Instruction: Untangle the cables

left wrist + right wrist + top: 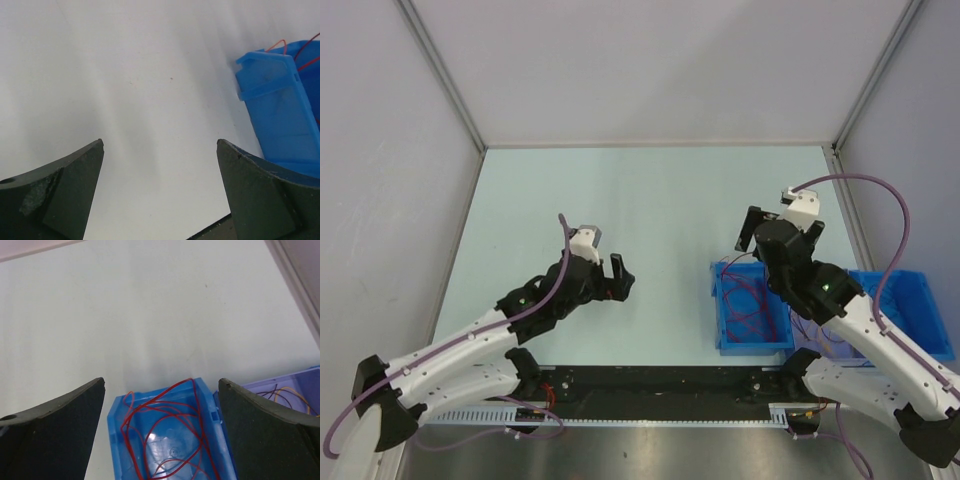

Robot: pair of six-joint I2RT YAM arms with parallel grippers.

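Left tool (160, 145) is held wide, empty, over the surface (125, 75). Right tool (161, 382) is held wide above red cables (165, 415) in the bin (116, 435), lower centre.

The top camera sits high behind my two bases and looks down and forward over the whole table (620, 190), far enough off to take in both arms. My left wrist camera looks out between the spread fingers of my left tool (160, 142), close above bare table, with a blue bin (275, 105) at its right edge. My right wrist camera looks past my right tool (161, 381), tilted down over that same bin's far end. All three views share the bin.
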